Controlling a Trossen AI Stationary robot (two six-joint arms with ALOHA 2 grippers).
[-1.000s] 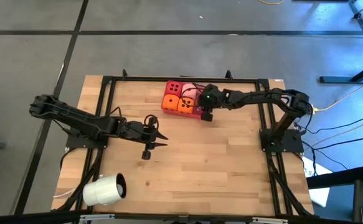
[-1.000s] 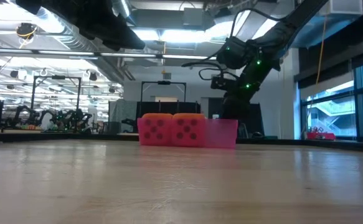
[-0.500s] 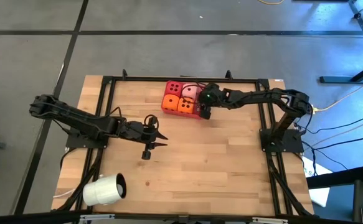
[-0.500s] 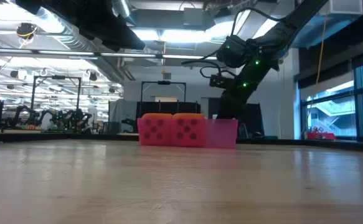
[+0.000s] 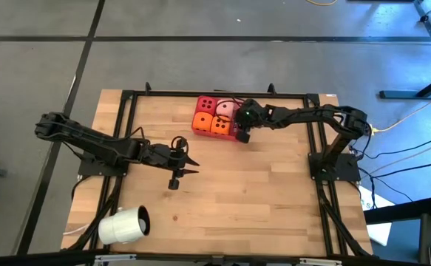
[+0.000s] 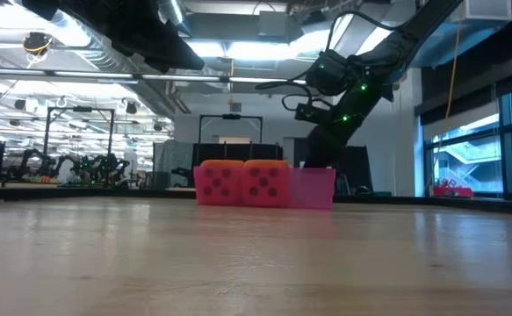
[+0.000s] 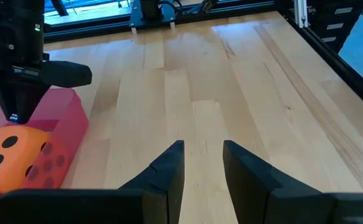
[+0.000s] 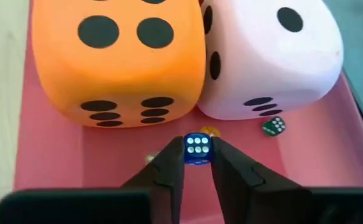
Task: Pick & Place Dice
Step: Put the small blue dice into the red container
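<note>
Two orange dice (image 5: pixel 202 120) (image 5: pixel 219 125), a red die (image 5: pixel 207 104) and a pale pink die (image 5: pixel 226 111) sit in the red tray (image 5: pixel 235 137) at the table's far middle. My right gripper (image 8: pixel 197 155) reaches into the tray's right end beside the orange die (image 8: pixel 122 59) and the pink die (image 8: pixel 268 56). It is shut on a tiny blue die (image 8: pixel 197 144). A tiny green die (image 8: pixel 273 126) lies on the tray floor. My left gripper (image 7: pixel 203 149) hovers open over bare wood left of centre (image 5: pixel 189 164). My right gripper pinches the tiny blue die's two opposite sides (image 8: pixel 187 149) between its fingertips (image 8: pixel 172 163), with a six-pip face toward the wrist camera. The fingers slant down into the tray from the table's right side. I cannot tell whether the die rests on the tray floor.
A white cup (image 5: pixel 124 224) lies on its side near the table's front left corner. A black frame rail (image 5: pixel 126 111) runs around the tabletop. Bare wood (image 5: pixel 259 192) spreads between the tray and the near edge.
My right gripper has stayed over the tray's right end, and its wrist has rolled slightly. The large dice and the tray have kept their places.
</note>
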